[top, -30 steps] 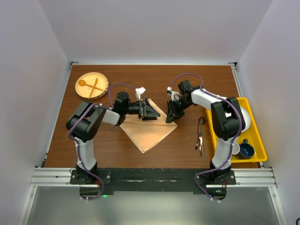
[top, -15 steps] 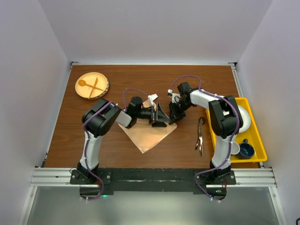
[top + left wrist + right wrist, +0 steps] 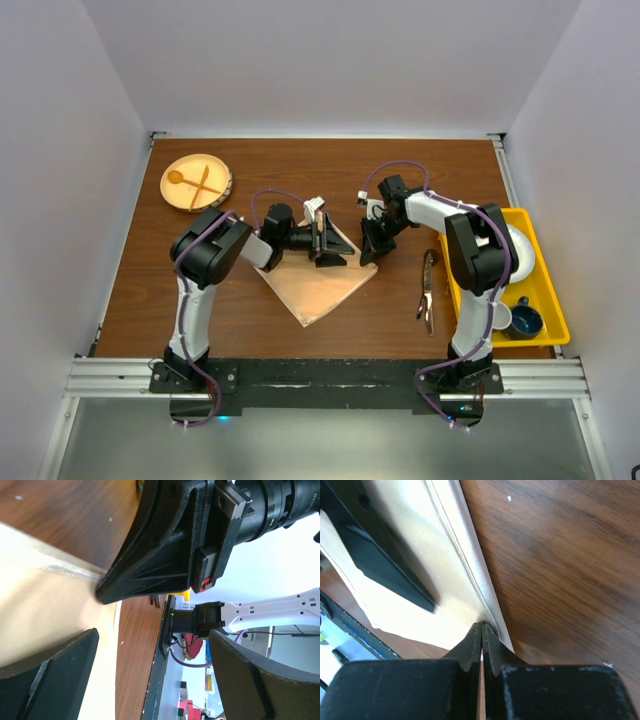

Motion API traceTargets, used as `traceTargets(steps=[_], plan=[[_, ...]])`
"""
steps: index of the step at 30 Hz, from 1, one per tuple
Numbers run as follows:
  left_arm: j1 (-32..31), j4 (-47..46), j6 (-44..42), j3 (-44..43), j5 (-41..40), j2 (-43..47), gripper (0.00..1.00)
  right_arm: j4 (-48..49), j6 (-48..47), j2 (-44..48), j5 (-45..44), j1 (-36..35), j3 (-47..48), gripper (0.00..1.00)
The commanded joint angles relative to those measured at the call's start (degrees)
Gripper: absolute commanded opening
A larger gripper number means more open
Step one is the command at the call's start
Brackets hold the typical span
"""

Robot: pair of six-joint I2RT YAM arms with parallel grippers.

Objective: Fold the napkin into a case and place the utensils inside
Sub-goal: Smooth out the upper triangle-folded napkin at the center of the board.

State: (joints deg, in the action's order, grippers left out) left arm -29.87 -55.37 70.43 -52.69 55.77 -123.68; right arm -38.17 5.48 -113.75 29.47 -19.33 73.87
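The napkin (image 3: 318,282) lies on the table as a folded peach-orange shape, its point toward the near edge. My right gripper (image 3: 368,251) is down at its right corner. In the right wrist view the jaws (image 3: 482,628) are shut and pinch the napkin's hemmed edge (image 3: 465,575), which puckers at the tips. My left gripper (image 3: 327,244) stands open over the napkin's upper edge, turned on its side, with nothing between its fingers (image 3: 50,675). It faces the right gripper (image 3: 165,565) over the pale cloth (image 3: 40,610). The dark utensils (image 3: 428,290) lie on the table right of the napkin.
A round wooden plate (image 3: 176,198) with a pale wooden spoon and fork sits at the back left. A yellow bin (image 3: 550,300) at the right edge holds a white bowl and a blue cup (image 3: 526,322). One finger (image 3: 380,565) of the left gripper rests over the cloth.
My right gripper has closed onto the napkin's right edge. The left arm swung right toward it, then drew back a little, staying open.
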Motion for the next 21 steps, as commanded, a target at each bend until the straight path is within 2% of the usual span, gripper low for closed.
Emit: traceTargets(steps=[1, 9, 16, 21], plan=[[3.1, 3.7, -6.0, 2.6, 2.1, 3.5, 0.97, -0.1, -2.0, -1.6, -5.4, 0.1, -1.3, 0.0], [8.5, 7.3, -10.9, 4.4, 5.7, 6.8, 0.98, -0.4, -2.9, -1.8, -5.8, 0.1, -1.0, 0.0], [13.8, 26.0, -25.9, 3.0, 8.0, 12.2, 0.97, -0.4, -3.1, -1.0, -4.5, -0.3, -0.7, 0.0], [19.4, 29.0, -28.2, 2.8, 10.1, 15.0, 0.91, -0.4, -3.0, -0.7, -3.8, -0.6, -1.0, 0.0]])
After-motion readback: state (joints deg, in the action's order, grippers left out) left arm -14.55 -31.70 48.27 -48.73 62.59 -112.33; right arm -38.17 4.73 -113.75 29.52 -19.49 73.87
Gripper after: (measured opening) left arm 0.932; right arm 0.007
